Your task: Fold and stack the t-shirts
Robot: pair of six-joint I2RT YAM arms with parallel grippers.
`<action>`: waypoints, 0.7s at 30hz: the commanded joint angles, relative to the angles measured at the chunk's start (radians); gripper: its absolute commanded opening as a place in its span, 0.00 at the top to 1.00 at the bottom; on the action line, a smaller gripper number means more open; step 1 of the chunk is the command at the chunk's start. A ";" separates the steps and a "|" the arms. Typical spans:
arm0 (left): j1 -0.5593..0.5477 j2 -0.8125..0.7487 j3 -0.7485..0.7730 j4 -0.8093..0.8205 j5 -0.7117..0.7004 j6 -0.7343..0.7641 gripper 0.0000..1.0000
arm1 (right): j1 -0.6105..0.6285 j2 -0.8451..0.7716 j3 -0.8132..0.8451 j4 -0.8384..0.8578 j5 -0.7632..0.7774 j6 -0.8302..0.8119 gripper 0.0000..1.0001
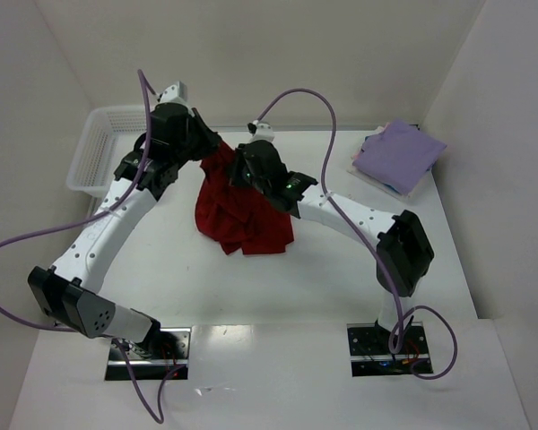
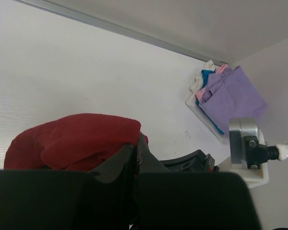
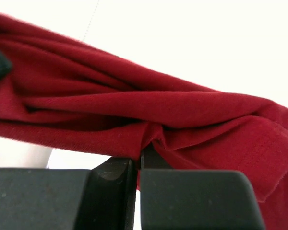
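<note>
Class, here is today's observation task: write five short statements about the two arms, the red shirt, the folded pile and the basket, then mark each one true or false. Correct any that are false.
1. The left arm's fingers and the right arm's fingers are both shut on the dark red t-shirt. True.
2. A lavender t-shirt tops the folded pile at the far right of the table. True.
3. The dark red t-shirt lies flat and neatly folded. False: it is bunched and crumpled, held up by both sets of fingers.
4. A white mesh basket stands at the far left. True.
5. The folded pile sits inside the basket. False: it lies on the table, on the opposite side.
</note>
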 commanded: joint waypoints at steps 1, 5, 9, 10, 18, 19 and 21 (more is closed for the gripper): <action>0.038 -0.090 -0.019 0.049 -0.016 0.041 0.81 | -0.009 -0.156 0.010 -0.036 0.154 -0.051 1.00; 0.105 -0.212 -0.153 0.185 0.100 0.163 0.19 | -0.178 -0.373 -0.006 -0.129 0.076 -0.060 1.00; 0.130 -0.282 -0.255 0.263 0.171 0.267 0.00 | -0.269 -0.452 0.106 -0.264 0.015 -0.152 1.00; 0.130 -0.262 -0.265 0.263 0.229 0.301 0.00 | -0.278 -0.464 0.147 -0.305 0.015 -0.184 1.00; 0.044 0.063 -0.343 0.402 0.732 0.432 0.00 | -0.278 -0.437 0.224 -0.427 -0.144 -0.217 1.00; 0.044 0.086 -0.343 0.429 0.774 0.432 0.00 | -0.278 -0.437 0.240 -0.427 -0.145 -0.217 1.00; 0.030 0.155 -0.378 0.537 0.939 0.441 0.00 | -0.278 -0.399 0.327 -0.448 -0.177 -0.217 1.00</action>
